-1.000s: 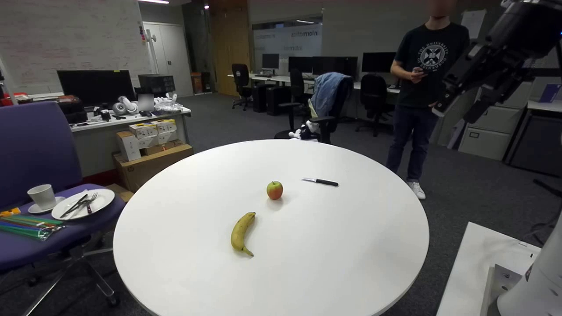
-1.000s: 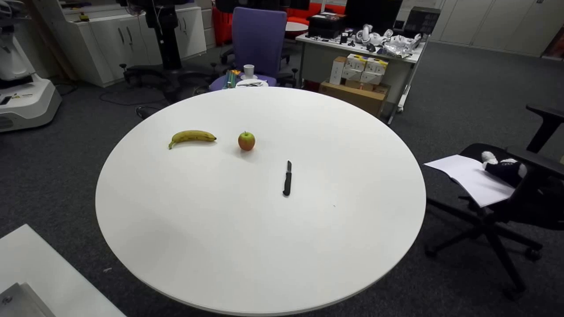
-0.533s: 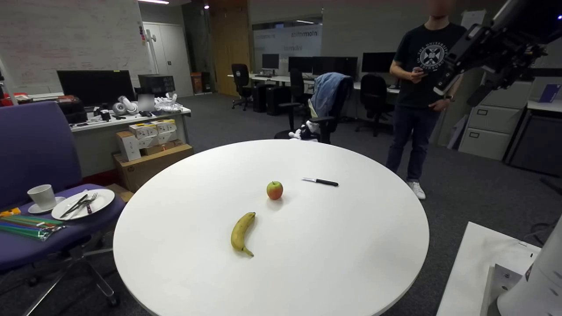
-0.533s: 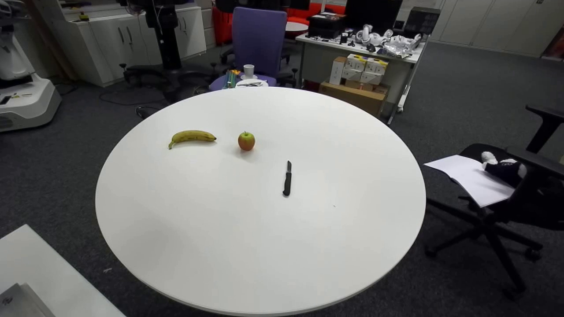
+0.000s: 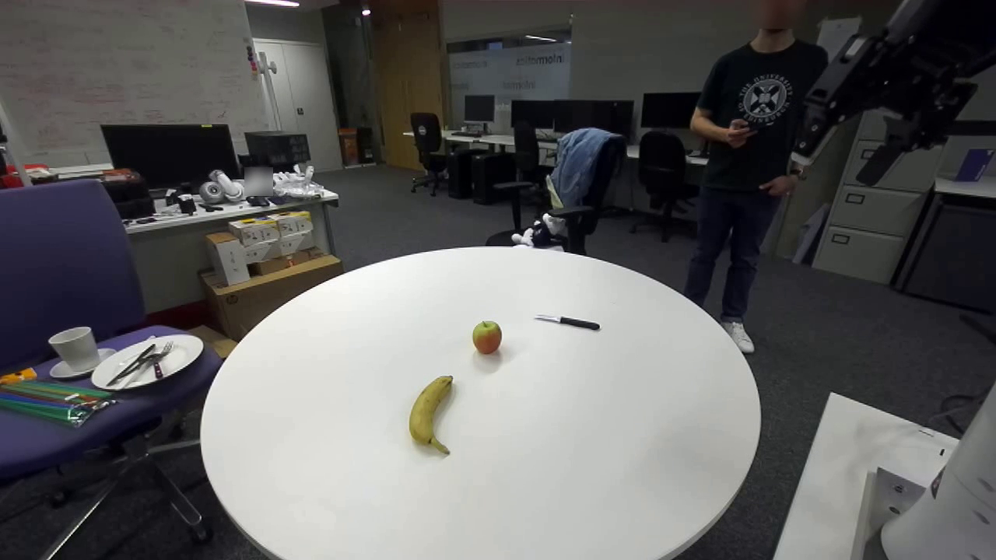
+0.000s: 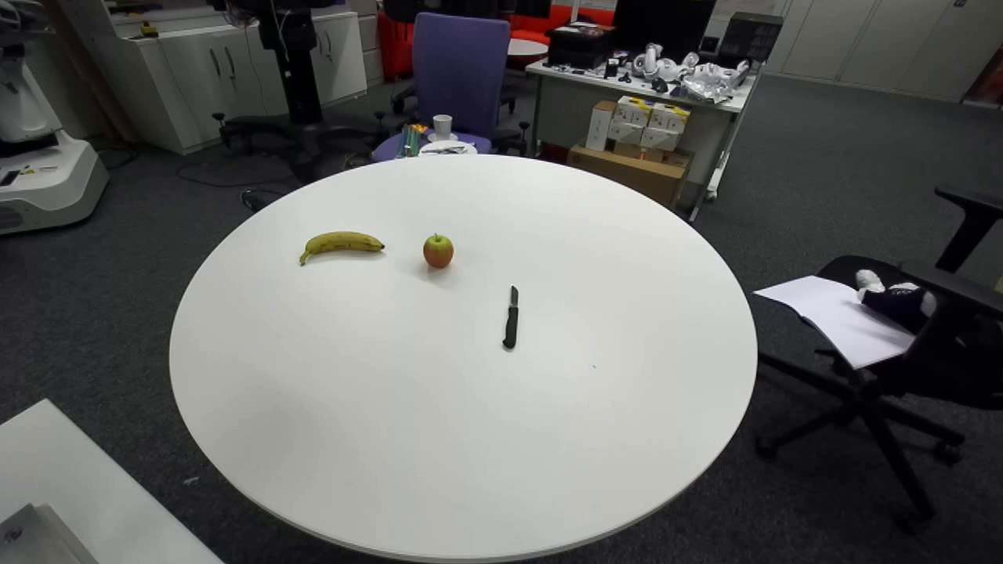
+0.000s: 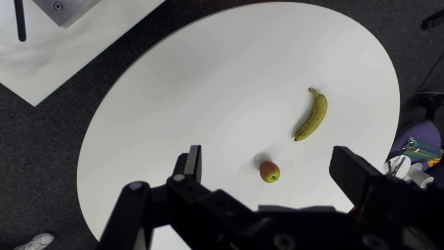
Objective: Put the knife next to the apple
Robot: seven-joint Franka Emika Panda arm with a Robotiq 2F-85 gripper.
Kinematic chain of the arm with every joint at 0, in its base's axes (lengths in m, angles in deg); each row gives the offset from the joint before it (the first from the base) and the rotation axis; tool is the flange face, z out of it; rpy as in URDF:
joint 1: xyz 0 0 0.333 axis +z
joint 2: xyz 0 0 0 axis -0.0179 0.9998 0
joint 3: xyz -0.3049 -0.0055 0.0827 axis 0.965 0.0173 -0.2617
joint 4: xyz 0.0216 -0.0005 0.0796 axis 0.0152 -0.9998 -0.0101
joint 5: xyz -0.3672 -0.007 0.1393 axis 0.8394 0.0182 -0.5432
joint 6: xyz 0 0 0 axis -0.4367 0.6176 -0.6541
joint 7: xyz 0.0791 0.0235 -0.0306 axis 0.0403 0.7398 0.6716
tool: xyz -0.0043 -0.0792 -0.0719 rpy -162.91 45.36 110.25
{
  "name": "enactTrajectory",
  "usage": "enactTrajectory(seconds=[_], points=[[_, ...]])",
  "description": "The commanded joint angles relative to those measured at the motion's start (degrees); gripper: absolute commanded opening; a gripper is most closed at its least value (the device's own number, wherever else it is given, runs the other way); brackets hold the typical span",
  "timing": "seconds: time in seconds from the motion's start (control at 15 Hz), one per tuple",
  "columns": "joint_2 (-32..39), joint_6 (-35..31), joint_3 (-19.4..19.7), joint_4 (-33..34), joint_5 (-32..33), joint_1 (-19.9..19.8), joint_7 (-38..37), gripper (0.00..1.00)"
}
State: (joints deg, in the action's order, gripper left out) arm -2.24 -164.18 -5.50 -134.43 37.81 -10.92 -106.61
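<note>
Fingers are hanging spread, gripping nothing. The paring knife is lying flat on the bench, near the apple but apart. Being thin, the knife could be escaping a high pinch; swung wide, it could be rolling the apple. Open bench is surrounding the knife, its edges running well away.

In both exterior views we observe a small, straight, black-handled knife lying flat on the round white worktop. We record a small, round, red-and-green apple, upright, stem uppermost. The two lie apart, the knife's blade end nearer the apple.
</note>
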Motion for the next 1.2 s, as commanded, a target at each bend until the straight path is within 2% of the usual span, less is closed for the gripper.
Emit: enactTrajectory(seconds=[0.0, 0.33, 0.6, 0.67, 1.13], points=[[3.56, 6.3, 1.47, 6.86, 0.72, -3.5, -0.67, 1.0], [8.48, 9.66, 3.72, 12.37, 1.63, -7.27, -0.04, 1.0], [13.79, 6.1, 4.42, 15.07, 3.92, -9.44, 0.62, 1.0], [9.74, 6.75, 3.92, 11.75, 2.64, -8.8, 0.22, 1.0], [10.12, 5.69, 3.14, 11.13, 3.02, -8.89, 0.37, 1.0]])
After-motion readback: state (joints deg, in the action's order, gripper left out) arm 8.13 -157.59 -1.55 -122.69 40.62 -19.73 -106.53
